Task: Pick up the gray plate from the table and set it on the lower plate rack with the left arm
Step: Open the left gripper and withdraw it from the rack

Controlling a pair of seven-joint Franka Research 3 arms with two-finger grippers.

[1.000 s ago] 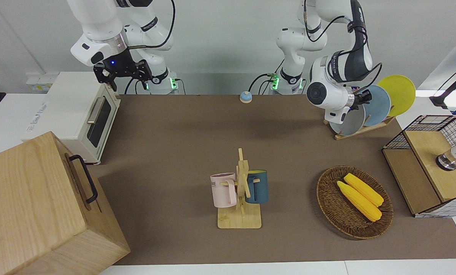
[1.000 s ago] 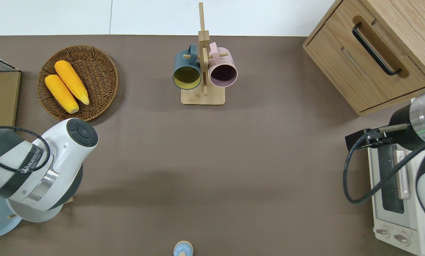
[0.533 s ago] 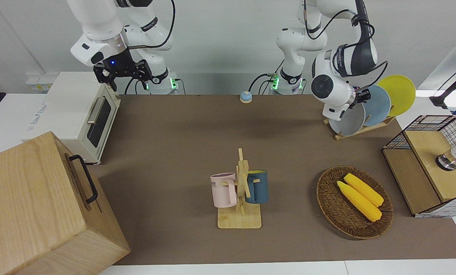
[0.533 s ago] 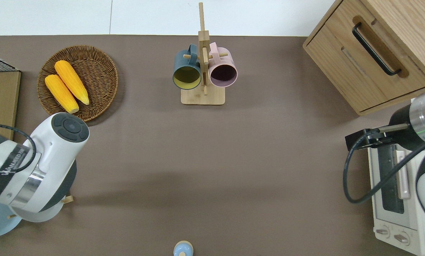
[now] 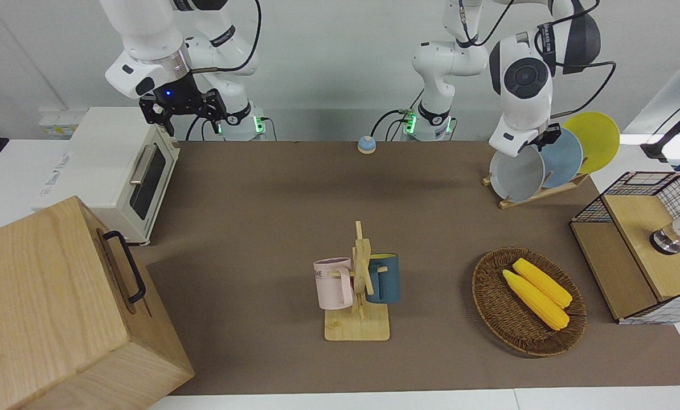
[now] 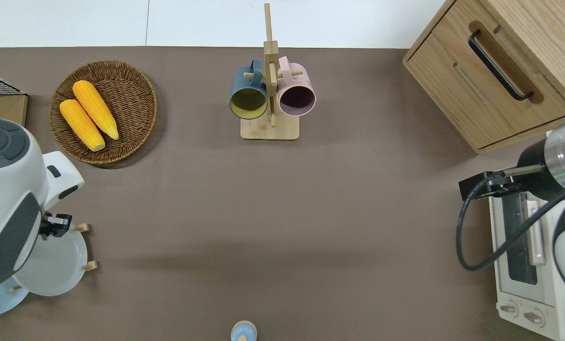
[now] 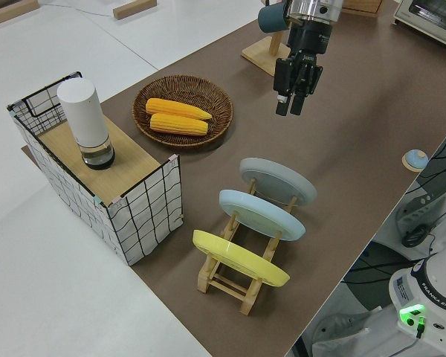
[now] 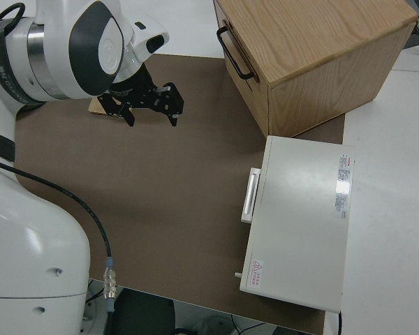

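The gray plate [image 5: 516,173] stands tilted in the lowest slot of the lower plate rack [image 5: 539,193], at the left arm's end of the table [image 5: 294,216]. It also shows in the overhead view [image 6: 55,265] and the left side view [image 7: 277,181]. My left gripper [image 7: 291,104] is open and empty, raised in the air. In the overhead view the left gripper [image 6: 55,226] is over the gray plate's rim. My right gripper [image 8: 150,105] is open and parked.
A light blue plate [image 5: 565,156] and a yellow plate [image 5: 593,139] fill the rack's higher slots. A wicker basket with corn [image 5: 528,302], a mug stand [image 5: 360,285], a wire basket [image 5: 642,245], a toaster oven [image 5: 112,171] and a wooden cabinet [image 5: 49,307] stand around.
My left arm has lifted up and away from the gray plate, which stays in the rack. The right arm has not moved.
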